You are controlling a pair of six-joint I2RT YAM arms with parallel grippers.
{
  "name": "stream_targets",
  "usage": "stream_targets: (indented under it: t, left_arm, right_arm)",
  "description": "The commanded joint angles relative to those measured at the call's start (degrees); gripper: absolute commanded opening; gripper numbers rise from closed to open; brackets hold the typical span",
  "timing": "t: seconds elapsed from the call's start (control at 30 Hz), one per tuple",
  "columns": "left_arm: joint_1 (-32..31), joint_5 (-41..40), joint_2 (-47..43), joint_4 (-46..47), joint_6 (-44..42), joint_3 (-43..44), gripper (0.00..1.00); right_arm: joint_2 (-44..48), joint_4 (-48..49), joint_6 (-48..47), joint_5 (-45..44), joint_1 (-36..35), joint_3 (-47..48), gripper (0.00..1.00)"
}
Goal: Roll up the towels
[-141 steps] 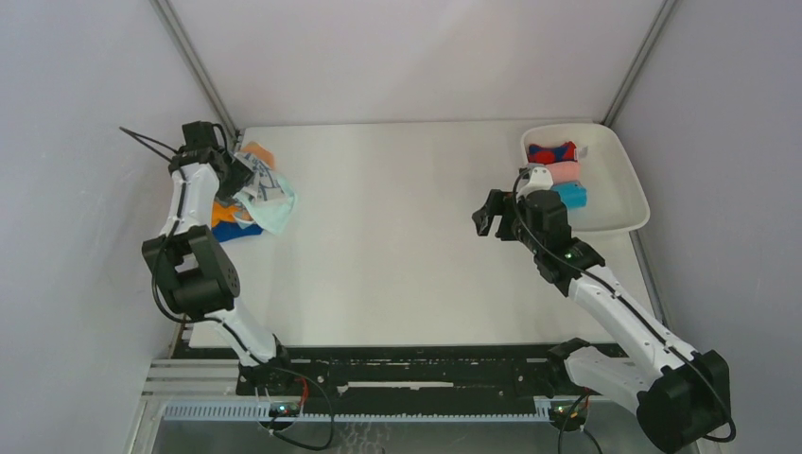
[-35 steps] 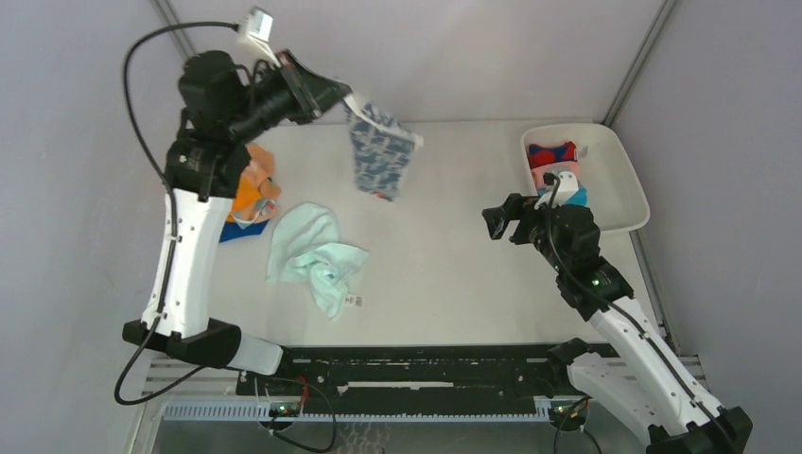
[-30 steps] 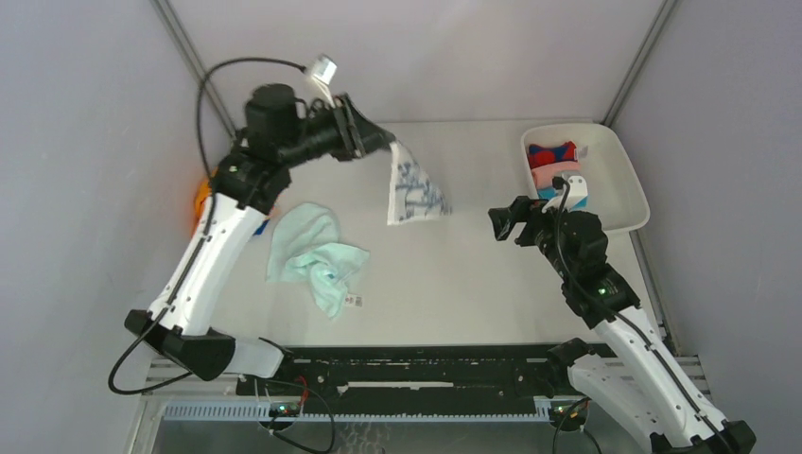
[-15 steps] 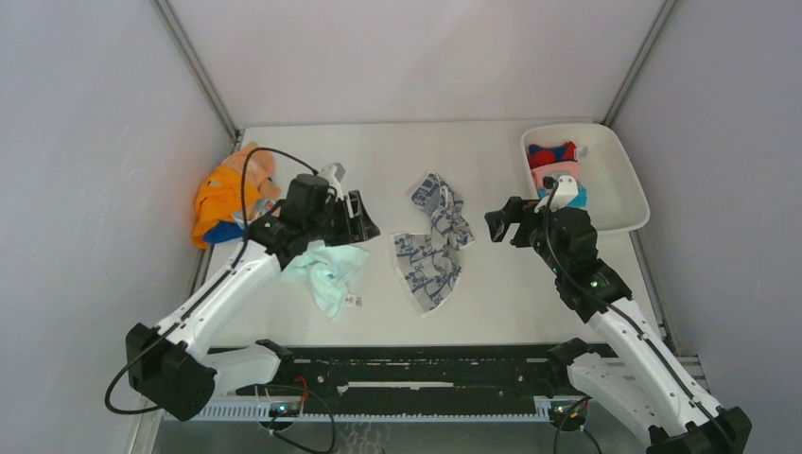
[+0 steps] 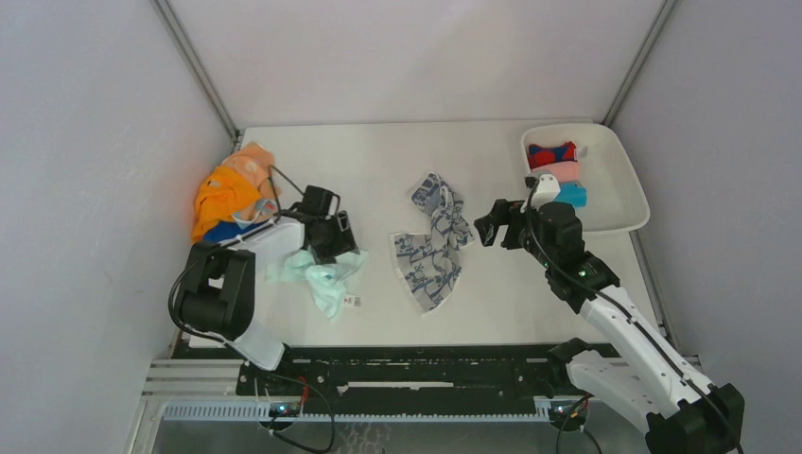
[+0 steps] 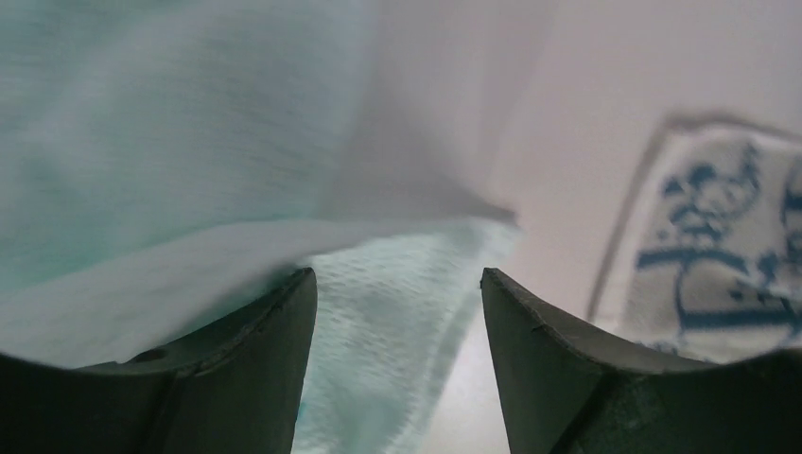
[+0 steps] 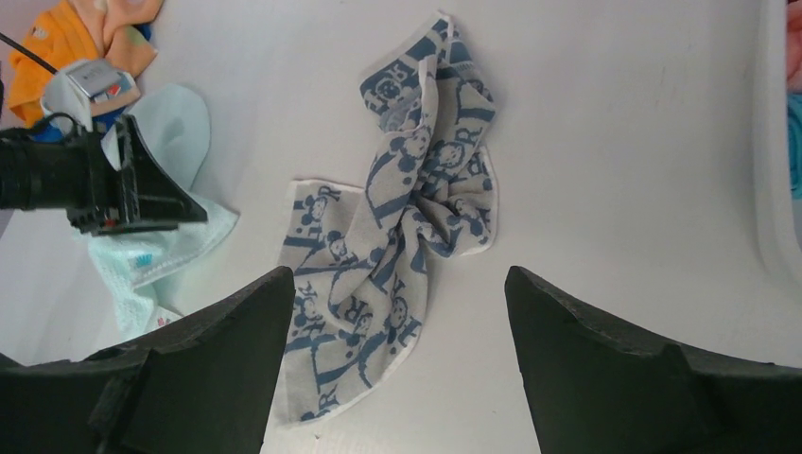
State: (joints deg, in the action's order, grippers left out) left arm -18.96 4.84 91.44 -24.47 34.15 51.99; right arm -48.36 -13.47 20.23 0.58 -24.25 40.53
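Left end effector (image 5: 333, 236): released, its jaws apart and low over the pale mint soft cloth towel (image 5: 320, 274). The wrist view showed mint fabric lying in the gap and lapping one finger, with nothing pinching it.
Right end effector (image 5: 490, 225): released, its jaws wide with nothing between them. It hung above the desk (image 5: 378, 161) just right of the white soft cloth towel with blue-grey print (image 5: 433, 248).
Printed towel, place: mid-desk, between the two end effectors and touching neither.
Printed towel, lay: crumpled and twisted through its middle. The far end was bunched, and the near-left part was flatter with a hemmed corner showing.
Mint towel, place: left of centre, bunched in loose folds just beside the printed one but apart from it.
Other towels: an orange soft cloth towel (image 5: 222, 194) was heaped at the far left over a bright blue soft cloth towel (image 5: 230, 230).
Tray: three rolls, red-and-blue (image 5: 551, 152), pink (image 5: 564, 171) and bright blue (image 5: 571, 195), sat in the white plastic tray (image 5: 632, 203) at the far right.
Handling, judged: light, limp and not fragile. A single pinch would probably let the rest sag and fold over itself. On the smooth desk, cloth would likely slide when pushed rather than stay put.
Where to hold, judged: the hem, at two corners of one edge with one end effector on each, so the towel could be drawn flat first. The near-left corner of the printed towel looked easiest to reach.
Poor hold, judged: the twisted middle, where several layers would be gathered together.
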Motion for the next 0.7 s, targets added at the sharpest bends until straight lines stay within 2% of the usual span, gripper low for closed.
stream_targets:
  t: [0.0,0.1,0.23,0.43,0.53,0.67]
  left_arm:
    - [9.88,-2.26,-0.32,1.06,1.72,-3.99,0.69]
    - [16.85,2.71,-2.40,4.10,3.75,-8.04,0.69]
    - [24.83,-4.60,-5.14,-0.41,6.50,-8.04,0.69]
    - [38.58,-5.37,-11.22,0.86,9.39,-11.33,0.70]
    - [41.04,-5.48,-11.00,-1.32,8.25,-8.29,0.70]
    - [39.59,-5.00,-14.58,-2.62,7.07,-6.46,0.70]
  right_arm:
    - [-2.19,2.69,-1.34,1.93,-1.33,-0.10,0.81]
    - [-4.68,3.41,-1.16,2.81,-2.39,0.04,0.81]
    - [-9.01,2.91,-1.37,3.42,-4.53,1.40,0.81]
    - [-16.34,3.25,-1.60,3.76,-9.55,2.78,0.81]
    - [-20.81,3.53,-1.31,3.58,-12.01,3.40,0.81]
    - [-26.86,3.00,-1.51,3.14,-14.76,4.47,0.81]
